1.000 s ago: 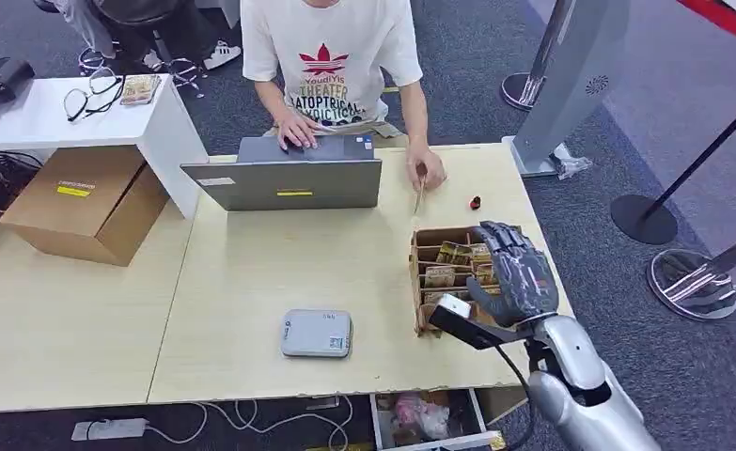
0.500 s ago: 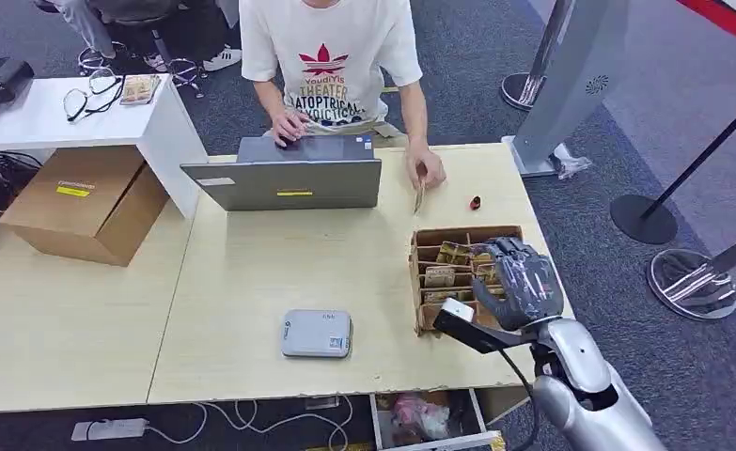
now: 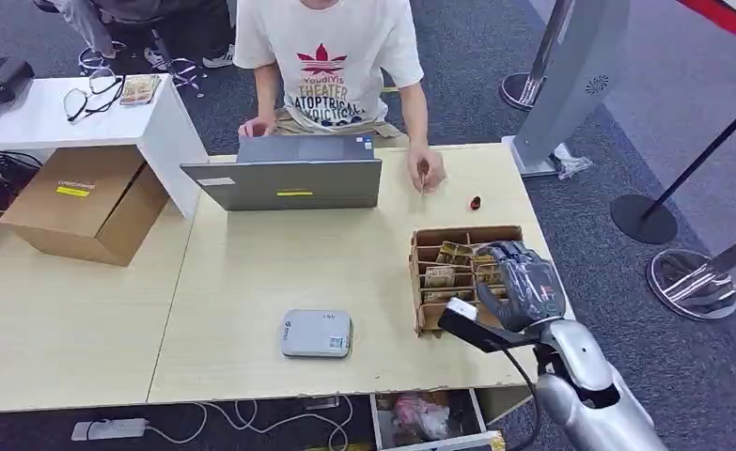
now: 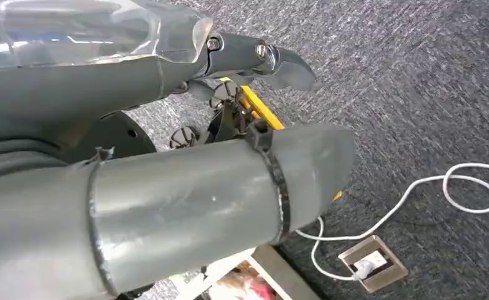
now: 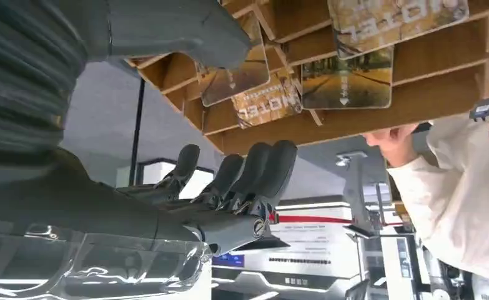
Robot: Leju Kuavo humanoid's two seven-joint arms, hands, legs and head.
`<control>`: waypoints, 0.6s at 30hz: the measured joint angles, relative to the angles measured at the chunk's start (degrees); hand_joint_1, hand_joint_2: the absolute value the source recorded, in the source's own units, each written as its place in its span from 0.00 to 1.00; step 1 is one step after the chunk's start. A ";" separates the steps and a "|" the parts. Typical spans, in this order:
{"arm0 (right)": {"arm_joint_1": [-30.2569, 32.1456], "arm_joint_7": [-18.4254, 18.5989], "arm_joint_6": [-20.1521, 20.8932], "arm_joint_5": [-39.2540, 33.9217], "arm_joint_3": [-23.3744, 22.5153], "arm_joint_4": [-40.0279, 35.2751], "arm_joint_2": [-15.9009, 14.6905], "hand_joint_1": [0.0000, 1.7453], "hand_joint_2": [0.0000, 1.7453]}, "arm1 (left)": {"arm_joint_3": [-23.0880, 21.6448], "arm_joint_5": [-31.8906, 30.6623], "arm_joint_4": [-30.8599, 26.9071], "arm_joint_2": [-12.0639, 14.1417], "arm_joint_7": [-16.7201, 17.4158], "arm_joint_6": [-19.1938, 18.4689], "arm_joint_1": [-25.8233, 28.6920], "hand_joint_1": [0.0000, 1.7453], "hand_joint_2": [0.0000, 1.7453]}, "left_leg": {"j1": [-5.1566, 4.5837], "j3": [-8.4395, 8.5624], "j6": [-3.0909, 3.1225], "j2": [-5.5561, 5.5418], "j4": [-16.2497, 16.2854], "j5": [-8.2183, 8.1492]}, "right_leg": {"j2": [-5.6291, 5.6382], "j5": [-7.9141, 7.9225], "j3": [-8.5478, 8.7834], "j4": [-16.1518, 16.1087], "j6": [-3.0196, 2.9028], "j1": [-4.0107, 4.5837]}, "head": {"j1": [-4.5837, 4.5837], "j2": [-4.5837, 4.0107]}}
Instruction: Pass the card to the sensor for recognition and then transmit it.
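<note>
Several glossy printed cards (image 3: 453,253) stand in our slotted cardboard rack (image 3: 420,272) on the pale wood-grain table (image 3: 251,282); our right hand (image 3: 525,278) rests over its compartments, dark ribbed fingers (image 5: 254,169) curled, holding nothing we can discern.

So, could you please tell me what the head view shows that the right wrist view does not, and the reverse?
Head view alone: the grey sensor box on the table, the full laptop and the whole layout. Right wrist view alone: close print on the cards in their slots, and the right robot hand with fingers apart, holding nothing. Shared: the cardboard card holder, that hand over it, and the person in the white shirt.
</note>
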 joint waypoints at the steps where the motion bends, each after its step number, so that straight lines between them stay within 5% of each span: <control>1: -0.04 0.00 0.02 -0.04 -0.05 0.24 0.00 0.47 1.00 | 0.02 0.00 0.20 0.02 0.00 -0.09 -0.08 0.00 0.00 | 0.00 0.00 0.00 0.00 0.00 0.00 | 0.00 0.00 0.00 0.00 0.00 0.00 | 0.02 0.00; 18: -0.34 -0.17 -0.06 -1.38 -1.82 3.78 0.00 0.41 1.00 | 0.17 0.00 2.78 0.74 0.00 -1.34 -0.86 0.00 0.00 | 0.00 0.00 0.00 -0.01 0.00 0.00 | -0.01 0.00 -0.01 0.00 0.00 0.00 | 0.00 0.00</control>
